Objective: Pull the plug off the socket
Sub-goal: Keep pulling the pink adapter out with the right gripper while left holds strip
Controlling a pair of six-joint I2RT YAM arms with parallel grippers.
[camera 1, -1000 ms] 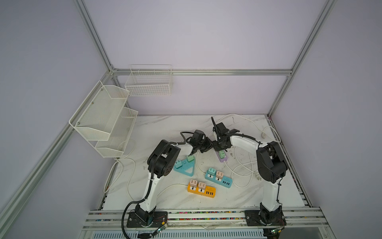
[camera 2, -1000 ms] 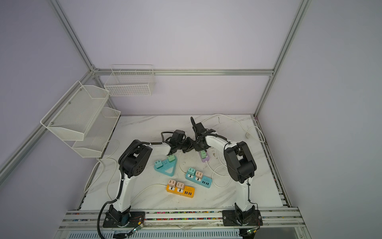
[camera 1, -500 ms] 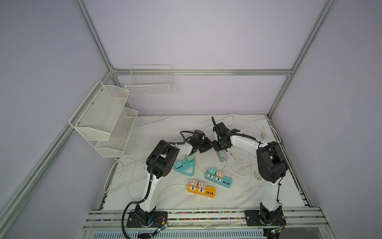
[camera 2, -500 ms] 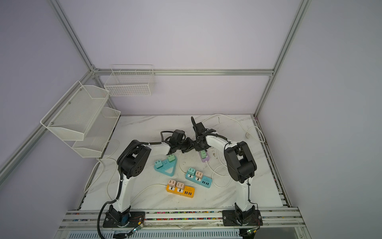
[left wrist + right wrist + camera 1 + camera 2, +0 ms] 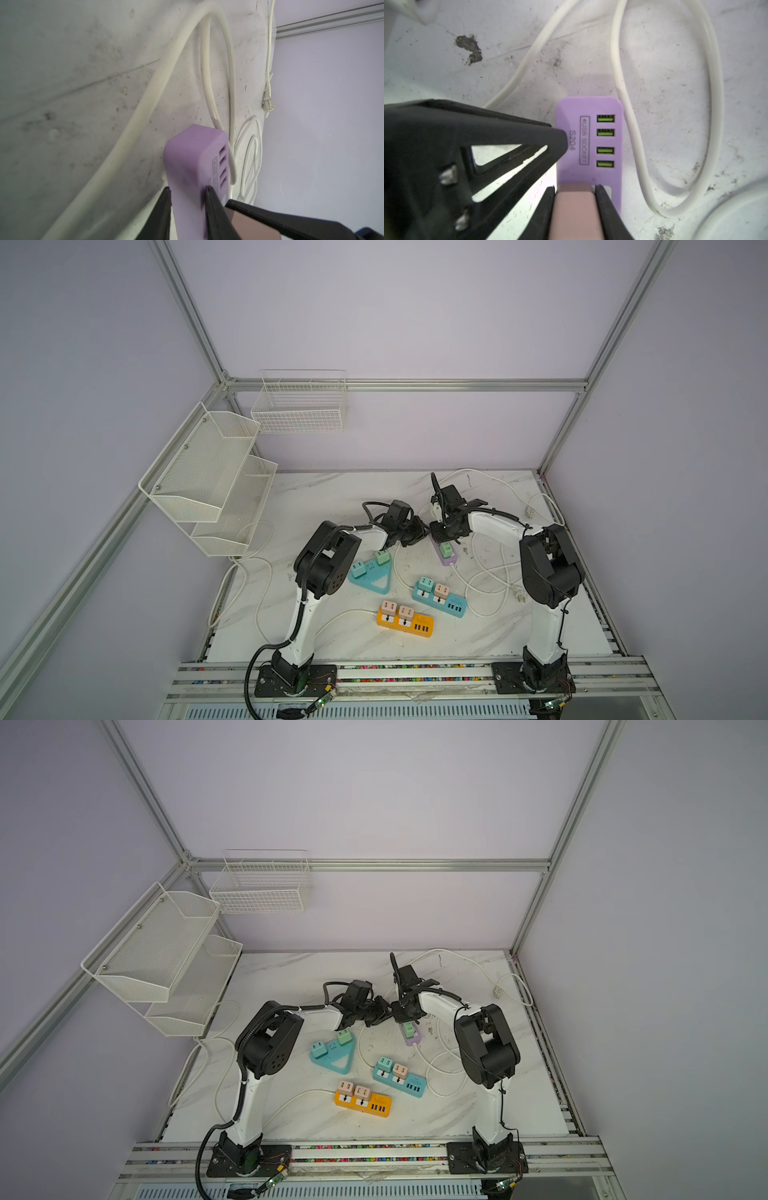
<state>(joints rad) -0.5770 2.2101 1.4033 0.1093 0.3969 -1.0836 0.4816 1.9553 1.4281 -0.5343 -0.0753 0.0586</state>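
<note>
A purple socket strip [image 5: 589,145] with green USB ports lies on the marble table; in both top views it shows just below the two grippers [image 5: 452,560] [image 5: 412,1041]. A pink plug [image 5: 575,212] stands on its top face beside the USB ports. My right gripper [image 5: 575,188] [image 5: 441,533] is shut on this plug, one finger on each side. My left gripper [image 5: 188,188] [image 5: 419,531] is part open at the strip's body, and one of its fingers [image 5: 558,139] rests on the strip's top face. The plug's prongs are hidden.
White cords [image 5: 675,104] loop closely round the purple strip. In front stand a teal triangular strip [image 5: 370,574], a blue strip [image 5: 440,599] and an orange strip [image 5: 405,618], each with plugs. Wire shelves [image 5: 216,477] hang on the left wall, a basket [image 5: 299,402] on the back wall.
</note>
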